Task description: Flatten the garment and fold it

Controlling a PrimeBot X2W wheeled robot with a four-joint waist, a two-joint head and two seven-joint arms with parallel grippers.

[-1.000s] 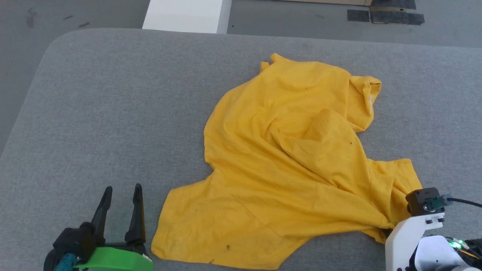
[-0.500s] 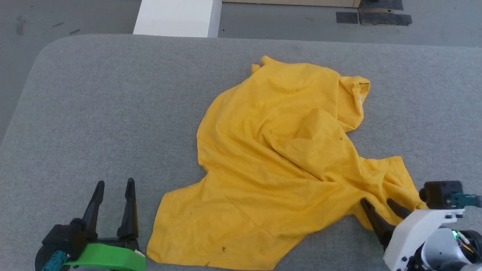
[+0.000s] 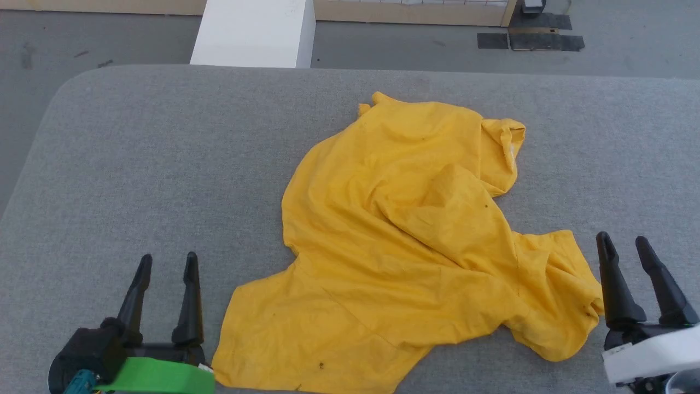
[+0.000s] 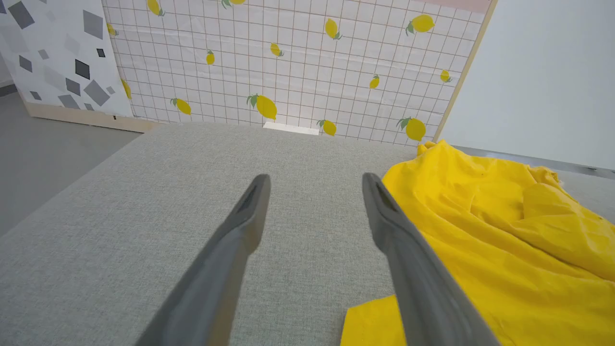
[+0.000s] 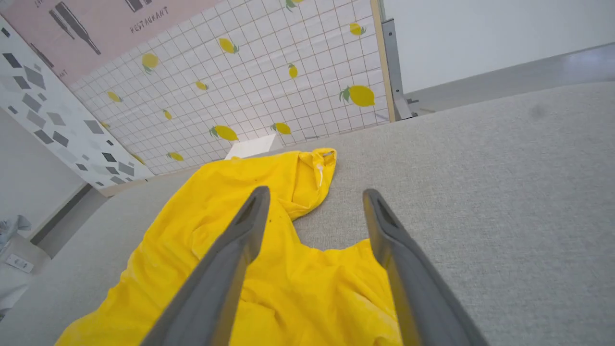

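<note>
So the left gripper [image 3: 168, 261] sits by the near edge, fingers apart, holding nothing, just beside the shirt [image 3: 404, 257]. The right gripper [image 3: 622, 243] is spread too, empty, right next to a bunched-up bit of it. The shirt's rumpled, plain yellow showing, lying on the grey surface [image 3: 164, 164] from middle to right, running far edge to near edge.

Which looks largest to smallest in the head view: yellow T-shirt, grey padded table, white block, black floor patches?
1. grey padded table
2. yellow T-shirt
3. white block
4. black floor patches
Block and patches lie farther off; apparent size only.
</note>
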